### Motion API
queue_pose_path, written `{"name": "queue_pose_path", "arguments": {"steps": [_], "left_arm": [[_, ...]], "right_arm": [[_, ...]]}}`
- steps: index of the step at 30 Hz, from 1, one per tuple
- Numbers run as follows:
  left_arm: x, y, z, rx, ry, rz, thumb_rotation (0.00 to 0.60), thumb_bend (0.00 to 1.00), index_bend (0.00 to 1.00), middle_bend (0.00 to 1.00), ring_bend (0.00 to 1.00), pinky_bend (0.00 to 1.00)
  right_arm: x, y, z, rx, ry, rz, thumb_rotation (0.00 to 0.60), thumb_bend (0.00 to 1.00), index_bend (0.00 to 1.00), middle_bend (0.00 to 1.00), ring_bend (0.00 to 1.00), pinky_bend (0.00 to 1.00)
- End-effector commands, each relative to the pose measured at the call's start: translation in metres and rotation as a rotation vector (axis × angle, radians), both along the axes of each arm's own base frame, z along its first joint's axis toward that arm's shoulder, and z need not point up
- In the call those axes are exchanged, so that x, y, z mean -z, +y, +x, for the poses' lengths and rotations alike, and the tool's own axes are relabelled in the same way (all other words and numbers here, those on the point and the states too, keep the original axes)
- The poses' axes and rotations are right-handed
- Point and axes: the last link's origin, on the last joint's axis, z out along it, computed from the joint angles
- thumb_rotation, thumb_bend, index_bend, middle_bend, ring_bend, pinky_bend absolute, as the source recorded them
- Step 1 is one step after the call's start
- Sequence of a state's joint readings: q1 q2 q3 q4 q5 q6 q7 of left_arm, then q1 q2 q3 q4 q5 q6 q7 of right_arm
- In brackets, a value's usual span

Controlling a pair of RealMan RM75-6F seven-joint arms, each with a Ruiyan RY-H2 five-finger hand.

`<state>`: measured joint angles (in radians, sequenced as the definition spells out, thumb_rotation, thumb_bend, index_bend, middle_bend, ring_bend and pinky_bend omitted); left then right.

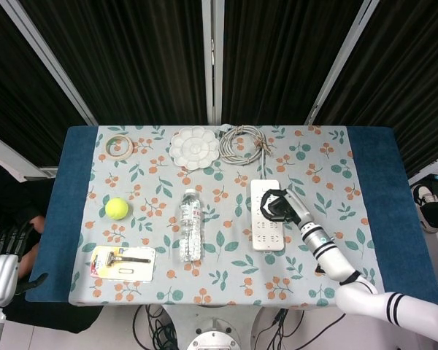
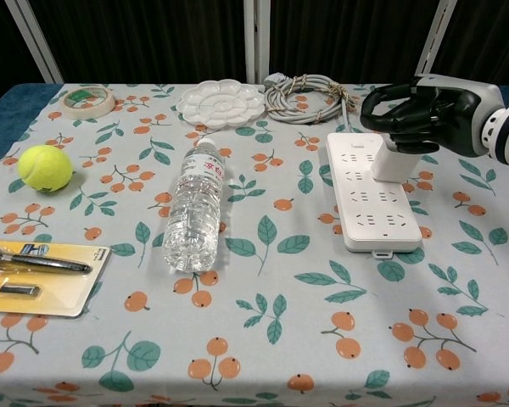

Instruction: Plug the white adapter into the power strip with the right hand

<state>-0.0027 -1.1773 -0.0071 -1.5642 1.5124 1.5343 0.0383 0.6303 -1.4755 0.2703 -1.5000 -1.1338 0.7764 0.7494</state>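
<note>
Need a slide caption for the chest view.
Right hand presses down on the white adapter seated in the power strip.

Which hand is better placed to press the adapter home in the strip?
Right. The right hand sits directly on top of the adapter, which stands on the strip. The left hand is far off at the left edge of the head view.

A floral-clothed table bears a power strip beneath the right hand. Beyond the hand lie a coiled cable and paint palette; to its left, a water bottle, tennis ball, tape roll and packaged razor.

Tennis ball, water bottle, paint palette, tape roll, razor pack, coiled cable
</note>
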Motion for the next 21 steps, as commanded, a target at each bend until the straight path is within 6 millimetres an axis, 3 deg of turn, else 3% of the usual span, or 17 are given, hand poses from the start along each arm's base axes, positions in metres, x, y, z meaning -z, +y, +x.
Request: {"name": "queue_pose_path", "arguments": {"steps": [1, 21], "left_arm": [[0.0, 0.0, 0.0, -0.002, 0.0, -0.001, 0.6, 0.08, 0.06, 0.0, 0.0, 0.0], [-0.001, 0.001, 0.0, -0.002, 0.003, -0.002, 0.6, 0.08, 0.06, 0.0, 0.0, 0.0]], "right_arm": [[0.002, -0.002, 0.001, 0.0, -0.009, 0.001, 0.6, 0.72, 1.0, 0.95, 1.0, 1.0], [0.012, -0.002, 0.005, 0.043, -0.145, 0.089, 0.6, 0.73, 1.0, 0.95, 1.0, 1.0]]}}
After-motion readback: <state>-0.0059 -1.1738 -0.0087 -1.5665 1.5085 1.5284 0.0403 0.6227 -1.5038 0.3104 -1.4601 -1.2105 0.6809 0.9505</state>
